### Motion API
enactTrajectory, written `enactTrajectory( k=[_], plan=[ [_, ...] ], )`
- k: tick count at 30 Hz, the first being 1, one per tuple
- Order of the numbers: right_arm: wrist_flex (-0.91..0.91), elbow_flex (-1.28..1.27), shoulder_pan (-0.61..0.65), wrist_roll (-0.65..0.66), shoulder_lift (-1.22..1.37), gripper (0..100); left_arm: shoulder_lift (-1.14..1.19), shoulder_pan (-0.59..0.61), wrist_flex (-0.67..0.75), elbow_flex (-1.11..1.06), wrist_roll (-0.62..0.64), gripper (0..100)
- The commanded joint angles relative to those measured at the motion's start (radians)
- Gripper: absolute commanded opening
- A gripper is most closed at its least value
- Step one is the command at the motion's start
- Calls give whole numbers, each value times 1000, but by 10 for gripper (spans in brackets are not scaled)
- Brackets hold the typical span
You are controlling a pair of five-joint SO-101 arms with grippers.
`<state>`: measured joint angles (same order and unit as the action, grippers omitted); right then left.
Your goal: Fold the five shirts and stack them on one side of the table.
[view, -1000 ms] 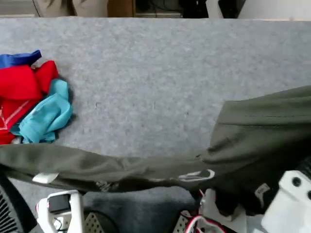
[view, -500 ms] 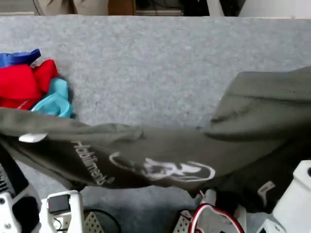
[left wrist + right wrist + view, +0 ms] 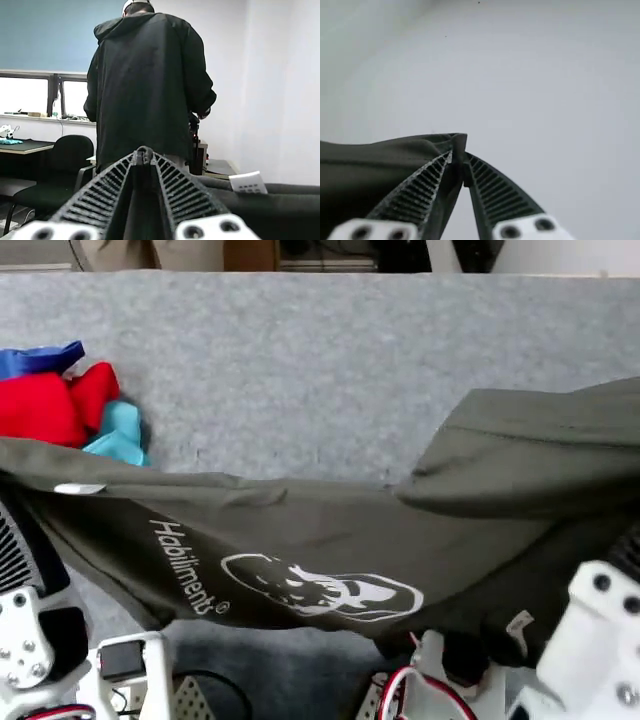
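A dark olive shirt [image 3: 330,540] with a white skull print hangs stretched across the front of the grey table [image 3: 300,360], held up at both ends. My left gripper [image 3: 143,152] is shut on its left end, beside a white tag [image 3: 247,182] on the shirt [image 3: 270,200]. In the high view that tag [image 3: 80,488] sits at the far left. My right gripper [image 3: 459,147] is shut on a folded edge of the olive shirt [image 3: 370,165], at the right end. Both grippers' tips are outside the high view.
A heap of shirts lies at the table's left edge: red [image 3: 40,405], blue [image 3: 40,360] and teal [image 3: 118,435], partly covered by the olive shirt. The arms' white bases [image 3: 125,665] stand along the front edge. The far half of the table lies bare.
The olive shirt has been spread from a thin twisted band into a broad sheet, and its print now shows. It now covers more of the heap at the left.
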<state>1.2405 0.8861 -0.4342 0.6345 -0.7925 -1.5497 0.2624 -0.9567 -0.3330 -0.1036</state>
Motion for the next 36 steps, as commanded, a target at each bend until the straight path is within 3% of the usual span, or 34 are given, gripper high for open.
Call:
enactTrajectory(
  k=[1,8,15,25,29,33,36],
  plan=[
    [6,-45,13,17,8,5,8,9,29,-3,-2,19],
    [6,-53,13,11,8,5,12,8,32,-5,0,19],
    [6,-45,13,11,7,5,12,9,153,-66,0,19],
    [3,-94,13,14,16,5,12,5,115,-164,0,19],
    [-97,-213,13,-52,16,5,13,2,120,-230,-5,19],
    [-213,-401,13,-68,12,5,13,0,256,-371,-2,19],
    [-276,-518,87,-68,15,5,13,-2,397,-471,-2,19]
  ],
)
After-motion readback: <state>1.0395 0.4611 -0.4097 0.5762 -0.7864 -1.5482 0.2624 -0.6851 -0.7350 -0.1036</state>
